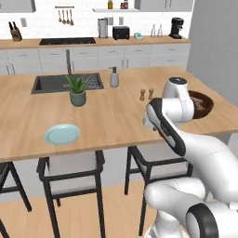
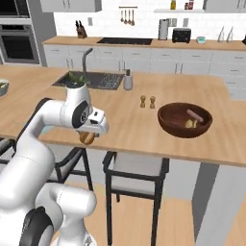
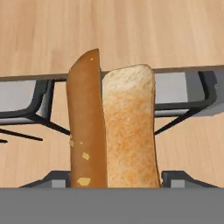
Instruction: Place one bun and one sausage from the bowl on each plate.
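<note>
My gripper [image 2: 88, 136] is shut on a golden-tan bun [image 2: 86, 138] and hangs at the counter's front edge, above a stool. In the hand view the bun [image 3: 111, 127] stands lengthwise between the jaws, its brown crust on the left and pale cut face on the right. The dark brown wooden bowl [image 2: 185, 120] sits on the counter to the right, with a sausage [image 2: 194, 114] and another bun [image 2: 190, 124] in it. From the left base view the bowl [image 1: 204, 104] shows behind my arm. A pale blue-green plate [image 1: 62, 134] lies bare near the counter's front left.
A potted plant [image 1: 77, 91], a sink [image 1: 67, 82], a soap dispenser [image 1: 114, 77] and two small shakers [image 1: 146, 94] stand on the counter. Dark-framed stools [image 2: 134, 168] stand under the front edge. A fruit bowl [image 2: 2, 87] sits at the far left.
</note>
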Robot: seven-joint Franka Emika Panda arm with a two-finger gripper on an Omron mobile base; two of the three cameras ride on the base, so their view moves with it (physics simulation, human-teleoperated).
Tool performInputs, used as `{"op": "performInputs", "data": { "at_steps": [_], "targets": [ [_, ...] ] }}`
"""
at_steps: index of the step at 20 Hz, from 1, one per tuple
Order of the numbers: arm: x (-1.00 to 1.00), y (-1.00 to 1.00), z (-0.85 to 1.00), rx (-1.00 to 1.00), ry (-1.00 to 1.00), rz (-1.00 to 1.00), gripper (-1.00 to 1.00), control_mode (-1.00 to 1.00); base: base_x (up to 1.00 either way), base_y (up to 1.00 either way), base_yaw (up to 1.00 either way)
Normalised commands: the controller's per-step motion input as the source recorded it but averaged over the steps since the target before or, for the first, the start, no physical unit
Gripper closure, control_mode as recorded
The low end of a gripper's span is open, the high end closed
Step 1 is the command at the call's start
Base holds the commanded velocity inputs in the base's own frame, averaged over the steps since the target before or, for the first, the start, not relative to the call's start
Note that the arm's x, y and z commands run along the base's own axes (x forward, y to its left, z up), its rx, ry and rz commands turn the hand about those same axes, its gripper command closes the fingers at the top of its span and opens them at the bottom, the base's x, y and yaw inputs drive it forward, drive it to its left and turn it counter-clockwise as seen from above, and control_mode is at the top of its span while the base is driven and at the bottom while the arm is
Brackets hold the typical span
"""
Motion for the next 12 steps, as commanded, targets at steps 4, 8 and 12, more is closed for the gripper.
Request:
{"op": "performInputs", "data": {
  "at_steps": [4, 8, 12],
  "targets": [
    [0.00, 0.00, 0.00, 0.00, 0.00, 0.00, 1.00, 1.00, 0.45, 1.00, -0.07],
    [0.00, 0.00, 0.00, 0.00, 0.00, 0.00, 1.00, 1.00, 0.38, 1.00, -0.12],
    [0.00, 0.00, 0.00, 0.00, 0.00, 0.00, 1.00, 1.00, 0.03, 0.95, -0.03]
  ]
}}
